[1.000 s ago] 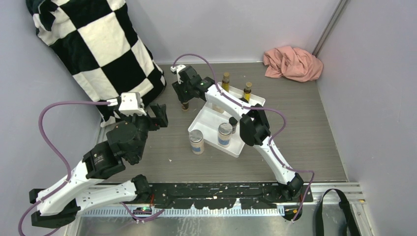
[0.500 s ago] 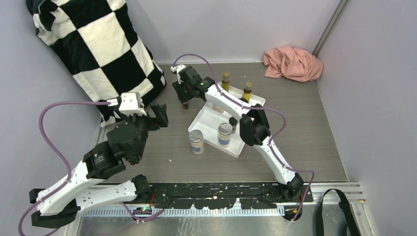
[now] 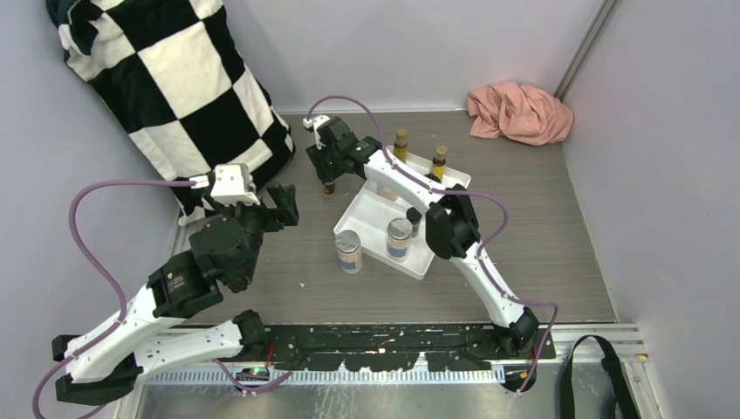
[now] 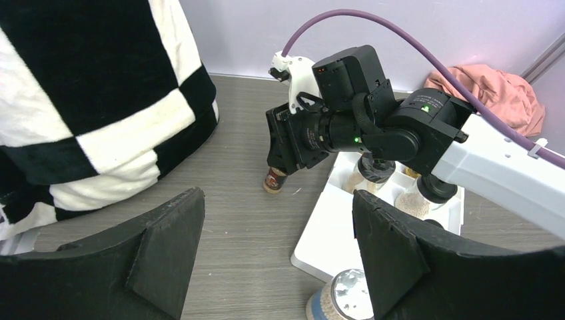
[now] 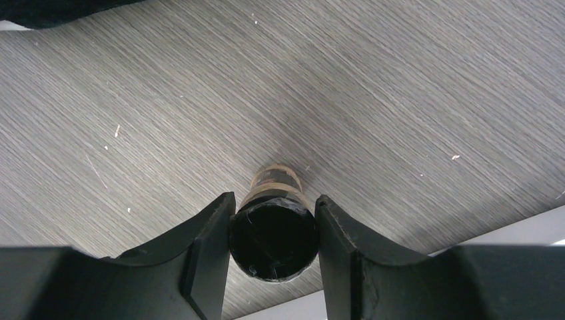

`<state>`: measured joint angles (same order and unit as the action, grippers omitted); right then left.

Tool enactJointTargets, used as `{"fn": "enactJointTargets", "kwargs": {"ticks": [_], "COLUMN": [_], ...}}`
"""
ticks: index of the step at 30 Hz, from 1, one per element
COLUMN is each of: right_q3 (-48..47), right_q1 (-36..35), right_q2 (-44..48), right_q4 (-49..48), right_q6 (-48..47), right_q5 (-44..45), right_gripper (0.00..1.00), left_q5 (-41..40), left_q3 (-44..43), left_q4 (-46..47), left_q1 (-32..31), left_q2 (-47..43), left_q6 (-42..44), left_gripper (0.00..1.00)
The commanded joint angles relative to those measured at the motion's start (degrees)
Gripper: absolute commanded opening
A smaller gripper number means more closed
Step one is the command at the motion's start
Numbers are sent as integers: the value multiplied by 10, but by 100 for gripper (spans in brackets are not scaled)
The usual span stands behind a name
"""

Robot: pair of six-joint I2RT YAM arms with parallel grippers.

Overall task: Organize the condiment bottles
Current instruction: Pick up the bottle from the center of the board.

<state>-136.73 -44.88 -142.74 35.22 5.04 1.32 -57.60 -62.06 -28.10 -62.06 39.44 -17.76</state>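
Observation:
My right gripper (image 3: 327, 175) is shut on the black cap of a small dark bottle (image 5: 273, 237), which stands upright with its base at the table just left of the white tray (image 3: 371, 214). The same bottle shows in the left wrist view (image 4: 274, 181). Two slim amber bottles (image 3: 400, 144) (image 3: 439, 161) stand at the tray's far end. A silver-lidded jar (image 3: 399, 237) and a small dark bottle (image 3: 414, 216) stand at its near end. Another silver-lidded jar (image 3: 348, 251) stands on the table beside the tray. My left gripper (image 3: 284, 202) is open and empty, well to the left.
A black-and-white checkered blanket (image 3: 174, 78) lies heaped at the back left, close to the left arm. A pink cloth (image 3: 519, 112) lies in the back right corner. Two black-lidded jars of pale powder (image 4: 373, 175) stand in the tray behind the right arm.

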Motion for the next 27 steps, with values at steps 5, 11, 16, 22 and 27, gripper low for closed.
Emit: {"fn": "enactJointTargets", "kwargs": {"ticks": [5, 11, 16, 22, 27], "right_q3": [-36, -41, -40, -38, -21], "right_q1": [1, 1, 0, 0, -1], "right_q2": [59, 68, 69, 67, 69], "right_q4": [32, 40, 45, 49, 44], "right_q6": [-14, -20, -23, -28, -29], "right_q5": [-1, 2, 3, 6, 7], "right_gripper": [1, 1, 1, 1, 3], "left_q5": [-6, -4, -4, -3, -2], "left_q3": [-14, -14, -13, -14, -13], "left_q4": [6, 6, 6, 5, 5], "left_q1": [3, 2, 2, 2, 2], "left_q2": [-7, -8, -11, -12, -13], "left_q6": [-11, -12, -12, -12, -13], "left_gripper": [82, 82, 82, 82, 82]}}
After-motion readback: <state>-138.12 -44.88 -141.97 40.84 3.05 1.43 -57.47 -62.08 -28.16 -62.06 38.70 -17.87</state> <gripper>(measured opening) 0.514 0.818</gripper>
